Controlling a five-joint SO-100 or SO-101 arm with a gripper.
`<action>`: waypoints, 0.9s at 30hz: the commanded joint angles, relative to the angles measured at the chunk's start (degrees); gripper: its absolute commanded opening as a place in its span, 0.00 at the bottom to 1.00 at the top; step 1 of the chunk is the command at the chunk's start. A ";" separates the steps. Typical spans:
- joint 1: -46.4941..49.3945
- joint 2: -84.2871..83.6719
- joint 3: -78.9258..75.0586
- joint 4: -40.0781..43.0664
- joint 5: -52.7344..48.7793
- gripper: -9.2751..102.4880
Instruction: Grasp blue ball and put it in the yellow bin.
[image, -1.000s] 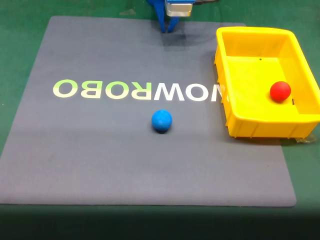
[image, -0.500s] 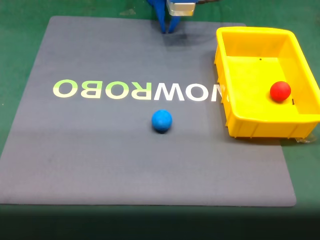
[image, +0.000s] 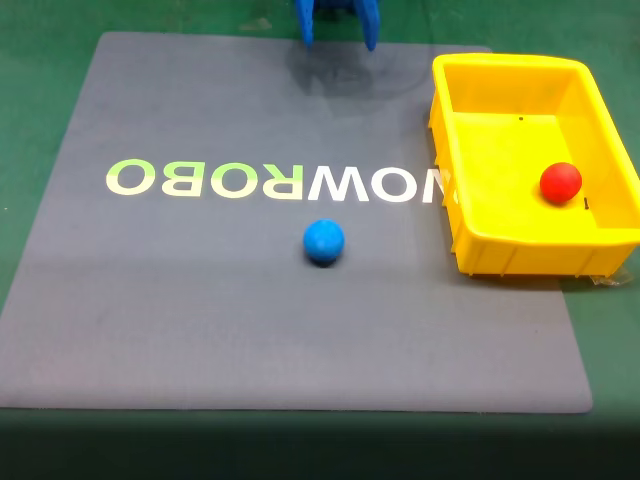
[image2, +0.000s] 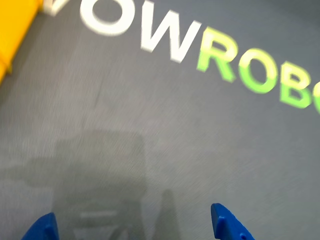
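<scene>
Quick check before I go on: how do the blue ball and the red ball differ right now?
The blue ball is bright blue; the red ball is red. The blue ball sits on the grey mat, just below the lettering; the red ball lies inside the yellow bin, near its right wall. Both are small spheres of similar size, neither held.

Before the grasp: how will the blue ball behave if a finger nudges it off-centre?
The blue ball is a sphere sitting free on the flat grey mat, so it will probably roll away. Its matte surface suggests fair grip rather than slipperiness. The gripper is open wide, fingers apart, which likely leaves room to straddle the ball.
</scene>
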 joint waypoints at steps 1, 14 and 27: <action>0.79 -16.26 -15.12 -4.22 2.29 0.40; 2.99 -67.94 -53.88 -13.80 4.31 0.40; 3.52 -95.71 -76.90 -14.59 7.56 0.39</action>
